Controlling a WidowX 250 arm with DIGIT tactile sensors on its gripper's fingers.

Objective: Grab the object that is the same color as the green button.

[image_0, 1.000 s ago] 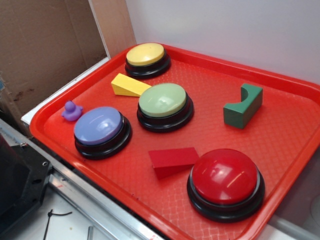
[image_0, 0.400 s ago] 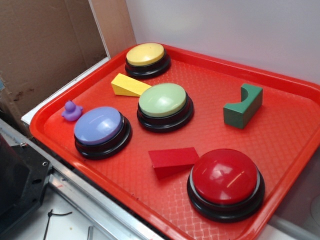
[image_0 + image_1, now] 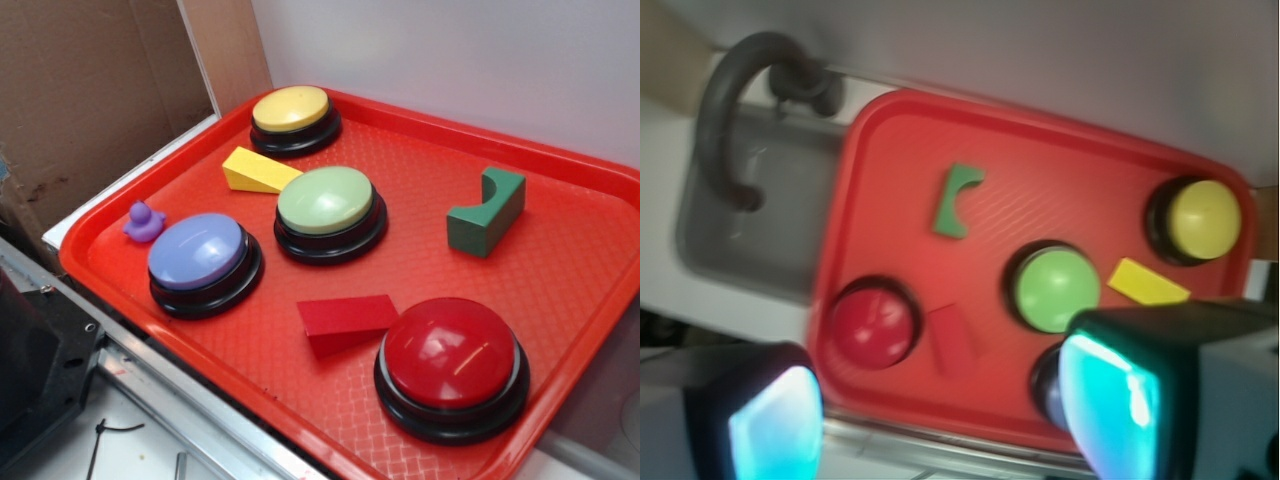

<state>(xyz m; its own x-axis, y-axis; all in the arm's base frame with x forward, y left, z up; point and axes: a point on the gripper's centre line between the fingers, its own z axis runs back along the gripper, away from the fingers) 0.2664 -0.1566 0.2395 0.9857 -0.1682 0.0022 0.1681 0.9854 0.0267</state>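
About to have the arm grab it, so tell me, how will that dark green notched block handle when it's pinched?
The green block looks rigid with flat faces, so it likely won't roll or flex. Its curved notch could let fingers slip; the flat sides seem safer. It's small, probably light, and might slide on the tray.

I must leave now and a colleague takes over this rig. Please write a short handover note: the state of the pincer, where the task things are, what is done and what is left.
Pincer: open, empty, high above the near edge of the red tray; it shows only in the wrist view.
Green block: lies alone on the tray's right side in the exterior view, notch facing left, nothing touching it.
Green button: middle of the tray, between the yellow wedge and the red wedge.
Done: nothing yet; the block is not grasped.
Left: move over the green block, descend, close on it and lift.
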